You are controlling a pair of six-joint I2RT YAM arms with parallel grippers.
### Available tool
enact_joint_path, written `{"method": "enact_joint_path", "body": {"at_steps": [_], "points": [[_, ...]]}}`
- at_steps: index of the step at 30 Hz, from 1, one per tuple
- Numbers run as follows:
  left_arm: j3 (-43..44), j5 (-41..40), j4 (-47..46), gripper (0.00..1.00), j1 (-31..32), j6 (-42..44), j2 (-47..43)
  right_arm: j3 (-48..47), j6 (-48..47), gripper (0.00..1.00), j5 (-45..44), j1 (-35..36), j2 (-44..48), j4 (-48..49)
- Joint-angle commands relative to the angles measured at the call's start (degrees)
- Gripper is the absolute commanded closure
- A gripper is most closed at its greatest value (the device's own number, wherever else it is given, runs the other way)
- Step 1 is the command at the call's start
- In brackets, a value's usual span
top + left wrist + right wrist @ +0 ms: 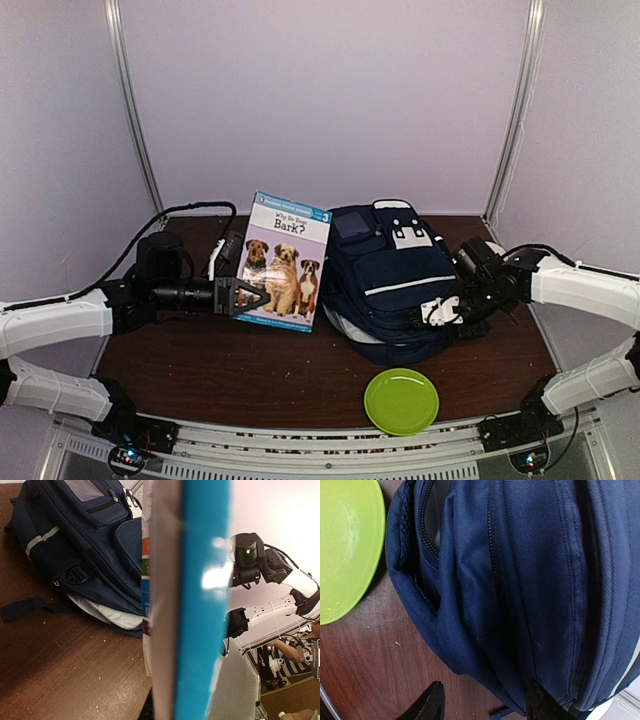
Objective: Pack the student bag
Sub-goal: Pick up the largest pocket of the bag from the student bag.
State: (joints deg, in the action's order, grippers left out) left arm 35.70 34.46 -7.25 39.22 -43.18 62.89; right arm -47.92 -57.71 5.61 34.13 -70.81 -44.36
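The navy student bag [390, 280] lies on the brown table, white stripe across it, white dotted patch at its far end, grey lining showing at its near left edge. My left gripper [245, 297] is shut on a picture book [285, 260] with dogs on the cover and holds it upright just left of the bag. In the left wrist view the book's edge and blue cover [192, 600] fill the middle, the bag [85, 545] behind it. My right gripper [440, 312] is open at the bag's right side. In the right wrist view its fingertips [432, 705] straddle the bag's edge [520, 580].
A lime green plate [401, 400] lies at the table's front edge, just below the bag; it also shows in the right wrist view [345, 550]. A loose bag strap [30, 607] lies on the table. Purple walls enclose the back and sides.
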Motion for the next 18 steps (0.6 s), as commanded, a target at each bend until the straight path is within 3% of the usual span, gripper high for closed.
{"method": "enact_joint_path", "body": {"at_steps": [1, 3, 5, 8, 9, 14, 18], "points": [[-0.34, -0.50, -5.59, 1.00, 0.18, -0.48, -1.23, 1.68, -1.39, 0.40, -4.10, 1.62, -2.21, 5.14], [-0.42, -0.59, -5.43, 1.00, 0.20, -0.50, -1.26, 2.53, -0.51, 0.36, -6.27, 2.25, -3.57, 8.47], [-0.59, -0.70, -5.53, 1.00, 0.23, -0.55, -1.27, 2.51, 0.95, 0.44, -8.15, 2.50, -5.17, 11.62], [-0.91, -0.74, -5.48, 1.00, 0.25, -0.53, -1.27, -0.66, 3.80, 0.83, -6.57, 2.61, -6.40, 12.14], [-1.16, -0.67, -5.43, 1.00, 0.24, -0.60, -1.33, -2.20, 5.10, 0.89, -4.76, 2.67, -5.81, 11.32], [-4.63, 2.54, -7.82, 1.00, 0.29, -2.00, -2.51, -13.20, 12.34, 1.00, 4.19, 3.57, -2.53, 6.25], [-3.79, 8.72, -2.75, 1.00, 1.47, 1.39, -3.16, -26.30, 19.02, 1.00, 6.41, 3.93, -5.73, 2.96]]}}
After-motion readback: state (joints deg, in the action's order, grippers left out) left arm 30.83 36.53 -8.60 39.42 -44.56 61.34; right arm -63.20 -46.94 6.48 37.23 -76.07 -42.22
